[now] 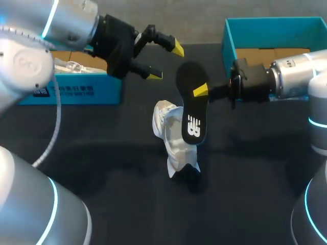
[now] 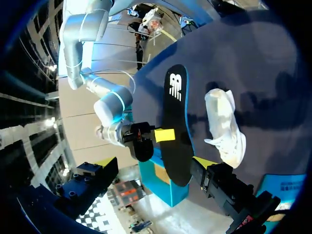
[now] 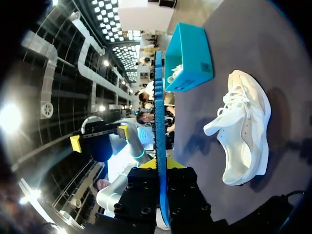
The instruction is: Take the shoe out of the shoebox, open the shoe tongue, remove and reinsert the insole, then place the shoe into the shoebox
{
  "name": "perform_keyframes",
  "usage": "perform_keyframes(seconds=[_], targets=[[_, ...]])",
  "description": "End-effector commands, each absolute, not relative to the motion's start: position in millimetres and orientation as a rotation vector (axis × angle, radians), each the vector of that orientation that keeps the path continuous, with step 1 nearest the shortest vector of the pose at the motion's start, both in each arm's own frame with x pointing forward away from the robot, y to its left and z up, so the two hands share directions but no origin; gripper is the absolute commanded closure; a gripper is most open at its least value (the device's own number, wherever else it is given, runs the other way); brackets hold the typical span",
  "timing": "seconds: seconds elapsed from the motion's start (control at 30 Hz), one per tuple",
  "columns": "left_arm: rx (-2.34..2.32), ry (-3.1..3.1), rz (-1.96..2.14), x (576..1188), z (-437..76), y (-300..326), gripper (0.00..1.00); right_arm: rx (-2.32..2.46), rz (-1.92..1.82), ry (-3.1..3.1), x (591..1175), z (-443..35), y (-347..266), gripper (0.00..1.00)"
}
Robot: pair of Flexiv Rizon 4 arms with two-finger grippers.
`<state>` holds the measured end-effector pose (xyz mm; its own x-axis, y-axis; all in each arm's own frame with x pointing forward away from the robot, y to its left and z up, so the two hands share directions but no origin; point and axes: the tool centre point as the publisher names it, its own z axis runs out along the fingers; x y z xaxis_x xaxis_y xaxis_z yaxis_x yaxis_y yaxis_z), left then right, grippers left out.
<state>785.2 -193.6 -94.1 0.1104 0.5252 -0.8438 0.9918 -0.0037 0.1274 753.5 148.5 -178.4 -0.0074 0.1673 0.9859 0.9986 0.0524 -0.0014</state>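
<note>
My right gripper (image 1: 202, 91) is shut on a black insole (image 1: 192, 107) and holds it in the air above the table's middle, white logo end hanging down. In the right wrist view the insole (image 3: 158, 112) stands edge-on between my right gripper's (image 3: 160, 166) fingers. The white shoe (image 1: 172, 144) stands upright on the dark table under the insole, also seen as a shoe (image 3: 243, 131) beside that gripper. My left gripper (image 1: 166, 61) hovers open just left of the insole's upper end. In its own view, the insole (image 2: 175, 117) reaches between my left gripper's (image 2: 155, 165) spread fingers without touching them.
An open teal shoebox (image 1: 229, 38) stands at the back right, behind my right arm. A second teal box (image 1: 71, 91) with pale contents sits at the back left under my left arm. The dark table (image 1: 102, 153) spreads around the shoe.
</note>
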Motion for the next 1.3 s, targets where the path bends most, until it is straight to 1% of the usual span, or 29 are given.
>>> perform_keyframes(seconds=[0.03,0.67,1.3], targets=[[1.378,1.268,-0.976,778,-102,-190,0.00,-1.314,-1.090,-1.363,747,-170,144,1.00],[1.284,1.151,-1.038,766,-121,-186,0.00,-1.287,-1.108,-1.289,746,-153,142,1.00],[1.141,1.146,-1.098,773,-138,-206,0.00,-1.244,-1.078,-1.278,741,-140,159,1.00]])
